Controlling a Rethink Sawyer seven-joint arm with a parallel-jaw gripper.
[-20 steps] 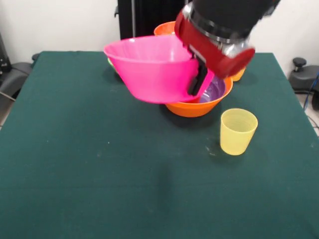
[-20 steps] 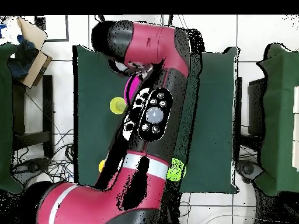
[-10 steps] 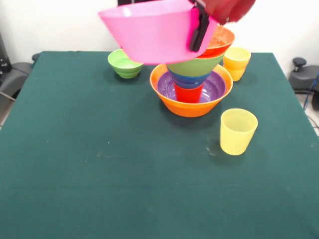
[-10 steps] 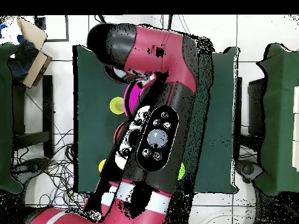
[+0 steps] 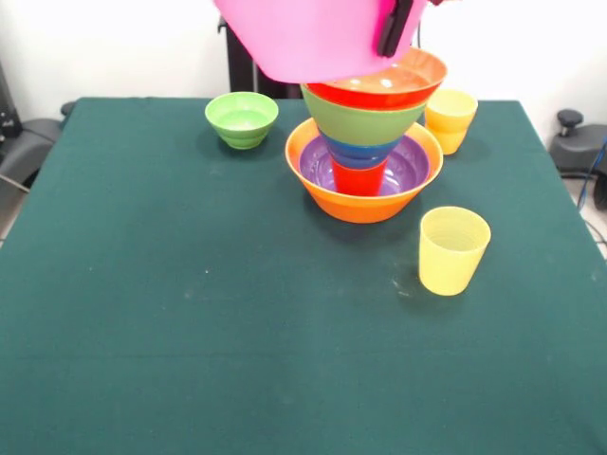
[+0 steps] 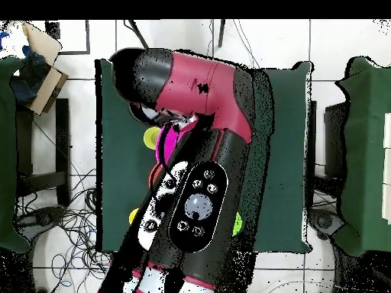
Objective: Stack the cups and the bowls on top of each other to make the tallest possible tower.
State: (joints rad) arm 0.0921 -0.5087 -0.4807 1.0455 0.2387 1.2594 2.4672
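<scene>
My gripper is at the top edge of the front view, shut on the wall of the large pink bowl, which hangs above the tower. The tower has the large orange bowl as its base. In it sit the purple bowl, a red-orange cup, the blue bowl, the medium green bowl and the red-orange bowl. A small green bowl stands to its left. A pale yellow cup stands in front right, and another yellow cup behind right.
In the overhead view the arm covers most of the green table. A sliver of the pink bowl and a yellow cup show beside it. A chair base stands off the table's right edge.
The gripper has risen with the pink bowl, from in front of the tower to above it. The tower now shows almost fully. The cups and small green bowl have not moved.
</scene>
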